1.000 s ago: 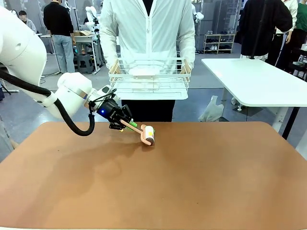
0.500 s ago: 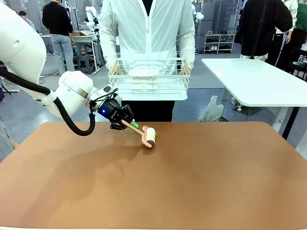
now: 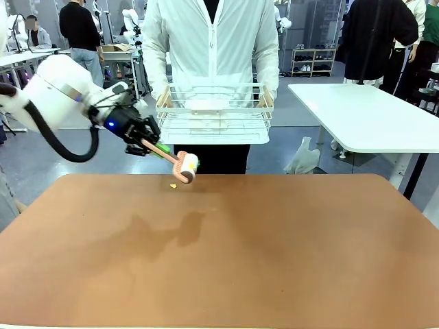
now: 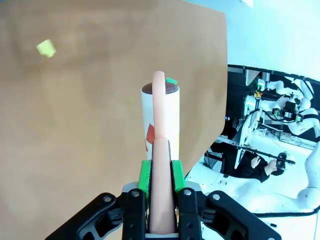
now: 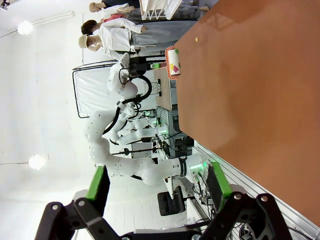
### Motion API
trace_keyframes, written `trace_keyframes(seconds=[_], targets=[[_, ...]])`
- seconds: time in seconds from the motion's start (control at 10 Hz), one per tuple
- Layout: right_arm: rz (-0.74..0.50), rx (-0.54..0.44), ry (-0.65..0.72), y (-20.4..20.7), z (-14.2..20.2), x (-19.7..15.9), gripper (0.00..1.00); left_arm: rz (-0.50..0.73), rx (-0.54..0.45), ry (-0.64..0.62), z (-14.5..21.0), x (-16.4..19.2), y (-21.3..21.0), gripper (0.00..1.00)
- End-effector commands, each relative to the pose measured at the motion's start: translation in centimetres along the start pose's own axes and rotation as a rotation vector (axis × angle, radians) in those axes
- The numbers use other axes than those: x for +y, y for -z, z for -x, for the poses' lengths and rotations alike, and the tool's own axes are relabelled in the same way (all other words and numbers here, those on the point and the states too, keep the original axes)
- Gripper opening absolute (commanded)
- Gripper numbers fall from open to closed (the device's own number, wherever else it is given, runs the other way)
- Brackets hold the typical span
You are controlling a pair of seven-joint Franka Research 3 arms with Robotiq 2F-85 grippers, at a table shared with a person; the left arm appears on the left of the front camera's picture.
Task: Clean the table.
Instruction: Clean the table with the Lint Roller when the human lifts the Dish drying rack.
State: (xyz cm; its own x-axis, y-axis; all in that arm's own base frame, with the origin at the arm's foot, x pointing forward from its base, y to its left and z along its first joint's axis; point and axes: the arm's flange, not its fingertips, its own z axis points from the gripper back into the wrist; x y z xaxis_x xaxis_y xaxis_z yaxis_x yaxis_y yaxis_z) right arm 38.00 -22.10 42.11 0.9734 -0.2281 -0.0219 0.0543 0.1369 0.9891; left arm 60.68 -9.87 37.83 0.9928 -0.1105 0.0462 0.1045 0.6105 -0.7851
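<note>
My left gripper (image 3: 155,148) is shut on the pink handle of a lint roller (image 3: 186,166) and holds it in the air, over the far left part of the reddish-brown table (image 3: 274,247). In the left wrist view the green pads (image 4: 144,175) clamp the handle, and the white roller head (image 4: 160,107) points away over the table (image 4: 90,125). A small yellow scrap (image 3: 173,186) lies on the table just below the roller, also seen as the scrap (image 4: 46,48). My right gripper (image 5: 157,185) is open, off the table's side, with nothing between its fingers.
A person in a white jacket stands at the far edge, holding a white wire basket (image 3: 212,113) with both hands above the table. A white rectangular table (image 3: 370,116) stands at the right rear. More people and equipment are farther back.
My left arm has lifted the lint roller off the table and drawn it back to the left and far side. A yellow scrap now shows fully where the gripper's fingers were.
</note>
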Motion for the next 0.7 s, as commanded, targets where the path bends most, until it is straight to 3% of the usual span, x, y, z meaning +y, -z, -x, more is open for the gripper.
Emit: trace_keyframes(seconds=[0.0, 0.4, 0.6], targets=[[0.007, -0.002, 0.003, 0.0, 0.0, 0.3, 1.00, -0.022, 0.027, -0.006, 0.7, 1.0, -3.8, 0.21], [0.007, -0.002, 0.003, 0.0, 0.0, 0.3, 1.00, -0.048, 0.007, -0.021, -0.2, 5.4, -14.7, 0.21], [0.007, -0.002, 0.003, 0.0, 0.0, 0.3, 1.00, -0.054, -0.035, -0.023, -1.8, 7.8, -17.7, 0.21]])
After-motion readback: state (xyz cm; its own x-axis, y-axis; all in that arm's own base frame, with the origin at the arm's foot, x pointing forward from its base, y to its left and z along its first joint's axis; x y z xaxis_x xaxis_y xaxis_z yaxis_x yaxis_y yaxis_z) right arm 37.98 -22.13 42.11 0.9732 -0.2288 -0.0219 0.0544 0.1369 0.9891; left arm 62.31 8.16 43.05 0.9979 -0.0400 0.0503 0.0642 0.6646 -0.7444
